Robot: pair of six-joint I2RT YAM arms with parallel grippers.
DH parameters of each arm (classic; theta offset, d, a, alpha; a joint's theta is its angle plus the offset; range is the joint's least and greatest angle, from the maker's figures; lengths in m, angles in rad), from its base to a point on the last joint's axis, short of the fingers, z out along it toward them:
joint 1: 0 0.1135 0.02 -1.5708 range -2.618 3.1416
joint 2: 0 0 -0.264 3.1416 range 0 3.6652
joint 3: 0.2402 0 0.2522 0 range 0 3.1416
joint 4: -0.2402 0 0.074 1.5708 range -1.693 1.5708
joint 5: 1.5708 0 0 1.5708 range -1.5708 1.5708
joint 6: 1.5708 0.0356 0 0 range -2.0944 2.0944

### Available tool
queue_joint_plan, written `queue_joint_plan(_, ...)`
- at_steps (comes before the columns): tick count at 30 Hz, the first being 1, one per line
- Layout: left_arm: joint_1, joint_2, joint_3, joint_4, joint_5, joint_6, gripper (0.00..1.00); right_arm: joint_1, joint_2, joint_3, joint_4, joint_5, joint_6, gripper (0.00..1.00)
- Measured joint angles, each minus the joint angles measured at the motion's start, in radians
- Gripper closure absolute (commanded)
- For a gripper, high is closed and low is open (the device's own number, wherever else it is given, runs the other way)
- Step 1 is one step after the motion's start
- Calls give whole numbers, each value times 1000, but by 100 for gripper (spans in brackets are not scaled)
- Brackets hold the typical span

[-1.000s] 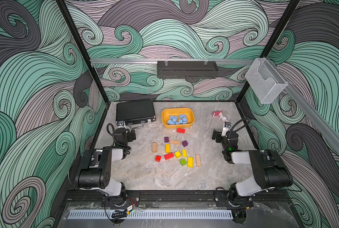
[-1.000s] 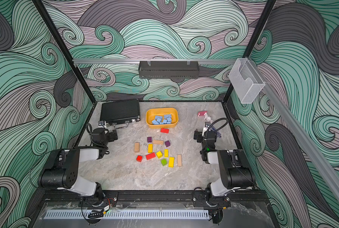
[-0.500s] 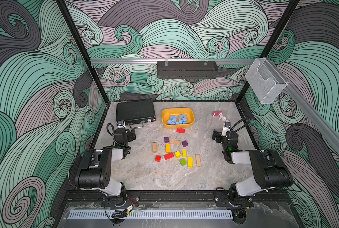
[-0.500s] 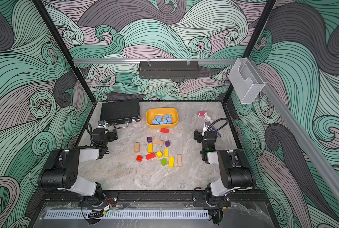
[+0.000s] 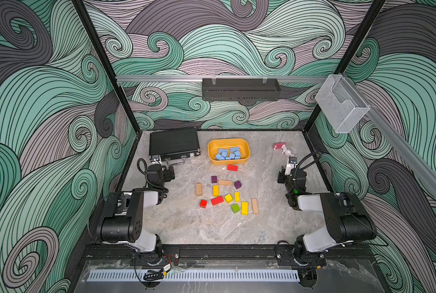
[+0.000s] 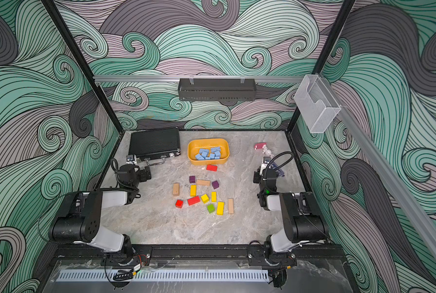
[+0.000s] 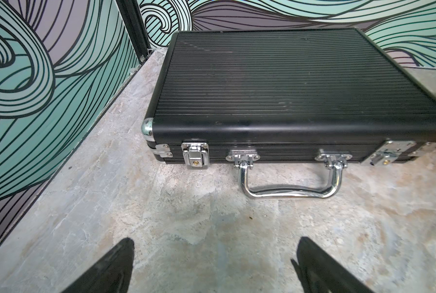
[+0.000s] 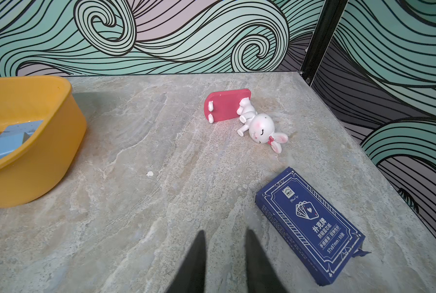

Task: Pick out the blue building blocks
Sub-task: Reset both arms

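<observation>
Top views, with the table [image 5: 186,223] as a clock face and the back wall at 12. At 12 o'clock sits the yellow tub [image 5: 228,161], and every one of the blue building blocks [image 5: 228,153] in sight is heaped inside it. They're matte light blue, mostly cubes with a few longer bars, tilted against one another. The right wrist view catches a couple of pale, flat faces [image 8: 8,144] over the tub wall.

For writing, look at the dark blue card packet [image 8: 310,225], lying flat near 3 o'clock. It has a fan of playing cards printed on it, "扑克牌" below that, then "57x87mm" in small type. Just beyond it a white rabbit figurine [image 8: 260,128] lies on its side, touching a red toy skateboard [image 8: 225,105].

The loose coloured blocks [image 5: 228,198] are scattered mid-table in red, yellow, purple, green and tan. One red block [image 5: 232,167] lies just in front of the tub.

The left pincer [image 7: 215,243], around 9 to 10 o'clock, is spread wide with nothing in it, facing the chrome handle of the black ribbed case [image 7: 275,83]. The right pincer [image 8: 224,234] is drawn in to a narrow slit over bare table and grips nothing.
</observation>
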Motion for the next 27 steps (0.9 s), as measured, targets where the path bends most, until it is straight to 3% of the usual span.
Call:
queue_joint_plan(1,0,0,0,0,0,0,2,0,0,0,0,0,3,80)
queue_joint_plan(2,0,0,0,0,0,0,1,0,0,0,0,-1,6,3)
queue_joint_plan(27,0,0,0,0,0,0,1,-1,0,0,-7,-2,-2,1)
